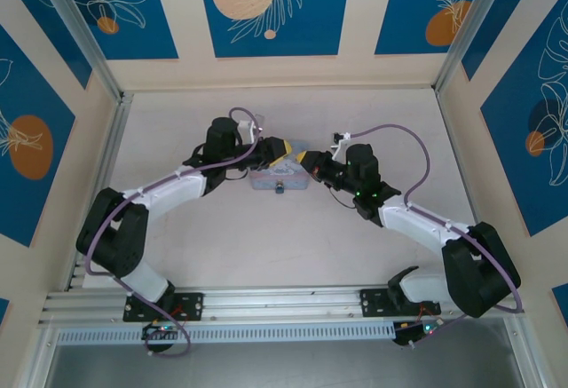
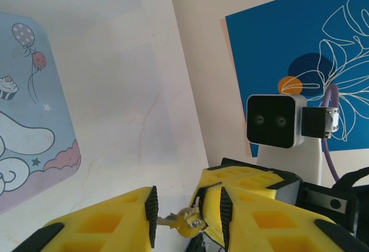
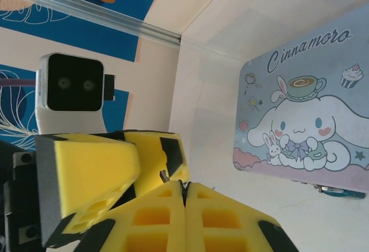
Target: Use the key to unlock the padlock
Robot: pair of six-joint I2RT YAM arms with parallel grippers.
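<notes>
In the middle of the top view the two grippers meet tip to tip just over the tin box (image 1: 266, 180). The right gripper (image 3: 184, 187) has its yellow fingers pressed together on the key (image 2: 180, 223), while the left gripper (image 2: 188, 213) stands partly spread, a pad on either side of that key at the bottom of its wrist view. The padlock (image 3: 337, 192) sits at the tin box's lower edge, in the lower right of the right wrist view, apart from both grippers.

Brightly and evenly lit from overhead, casting only soft, faint shadows on the pale table (image 1: 293, 246), washed nearly white in both wrist views, crisply focused near and far.
</notes>
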